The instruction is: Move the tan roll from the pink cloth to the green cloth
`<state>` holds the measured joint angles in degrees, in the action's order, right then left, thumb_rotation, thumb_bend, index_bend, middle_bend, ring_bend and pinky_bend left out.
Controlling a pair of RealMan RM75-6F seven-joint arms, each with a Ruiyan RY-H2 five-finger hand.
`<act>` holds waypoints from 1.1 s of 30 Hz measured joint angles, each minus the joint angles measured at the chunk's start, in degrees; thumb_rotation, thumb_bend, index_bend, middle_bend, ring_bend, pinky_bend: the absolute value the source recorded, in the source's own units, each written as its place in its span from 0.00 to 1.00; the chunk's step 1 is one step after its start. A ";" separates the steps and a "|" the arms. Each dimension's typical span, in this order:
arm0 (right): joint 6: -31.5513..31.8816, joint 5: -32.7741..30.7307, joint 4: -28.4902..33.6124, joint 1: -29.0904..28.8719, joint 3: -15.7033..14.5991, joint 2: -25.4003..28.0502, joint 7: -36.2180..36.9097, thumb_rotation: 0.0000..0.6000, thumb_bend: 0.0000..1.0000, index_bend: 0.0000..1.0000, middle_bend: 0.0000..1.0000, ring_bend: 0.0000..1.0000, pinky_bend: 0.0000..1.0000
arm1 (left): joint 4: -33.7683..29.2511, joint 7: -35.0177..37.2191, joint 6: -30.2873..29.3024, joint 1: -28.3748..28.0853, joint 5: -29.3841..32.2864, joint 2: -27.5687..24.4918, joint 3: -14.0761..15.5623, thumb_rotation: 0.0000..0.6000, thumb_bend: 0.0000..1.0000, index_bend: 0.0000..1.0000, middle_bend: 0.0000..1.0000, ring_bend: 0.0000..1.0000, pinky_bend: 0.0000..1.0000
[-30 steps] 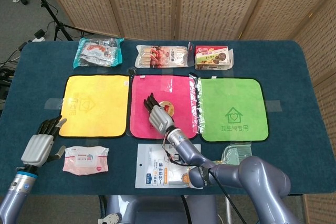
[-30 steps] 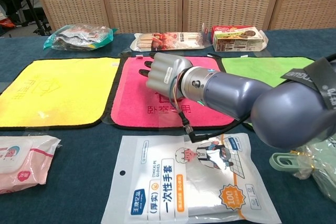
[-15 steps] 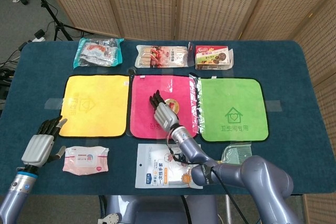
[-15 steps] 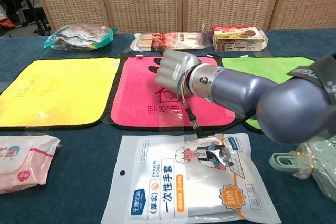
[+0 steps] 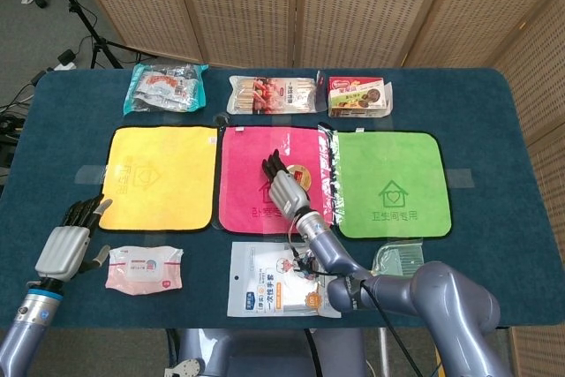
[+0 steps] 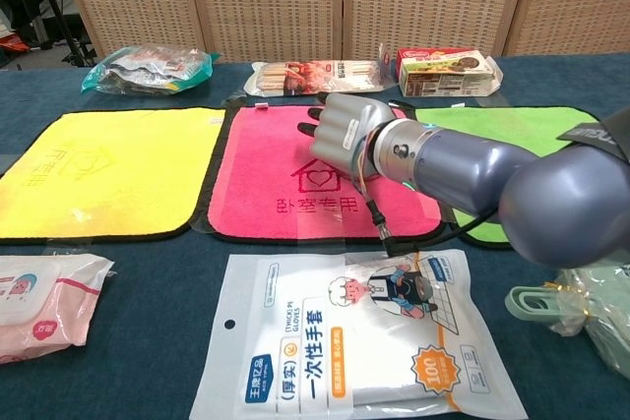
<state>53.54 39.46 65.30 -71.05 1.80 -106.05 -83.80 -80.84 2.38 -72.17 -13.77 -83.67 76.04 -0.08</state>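
The right hand (image 5: 284,190) is gripping the tan roll (image 5: 299,175) over the pink cloth (image 5: 252,205), likely carrying it to the green cloth (image 5: 388,184).

You are working in what looks like a robot test room or lab staged for recording, not a home. A table (image 5: 494,112) draped in dark teal cloth stands before woven wicker folding screens (image 5: 265,6) that close off the background. At the top left, a black tripod stand (image 5: 84,15) and loose cables (image 5: 13,112) sit on a grey carpeted floor. On the table, three coloured cloths lie in a neat row, yellow (image 5: 159,174), pink (image 5: 252,152) and green (image 5: 388,183), with packaged snacks (image 5: 269,94) lined up behind them like test props.
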 measured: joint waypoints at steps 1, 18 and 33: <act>0.05 -0.05 0.04 0.07 -0.03 0.09 -0.02 1.00 0.49 0.23 0.00 0.00 0.05 | -0.01 -0.02 -0.02 0.01 -0.01 0.00 0.00 1.00 0.38 0.08 0.00 0.00 0.00; 1.56 -1.55 1.55 1.79 -0.74 2.55 -0.68 1.00 0.49 0.23 0.00 0.00 0.05 | -0.22 -0.33 0.05 0.02 0.17 0.03 -0.03 1.00 0.39 0.08 0.00 0.00 0.00; 3.10 -2.60 3.36 4.01 -1.90 5.08 -0.66 1.00 0.50 0.23 0.00 0.00 0.05 | -0.40 -0.43 0.12 0.02 0.38 -0.05 -0.12 1.00 0.39 0.08 0.00 0.00 0.00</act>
<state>56.65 36.86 68.66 -67.04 -0.11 -100.97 -84.47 -81.24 1.95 -72.05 -13.75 -83.29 75.99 -0.20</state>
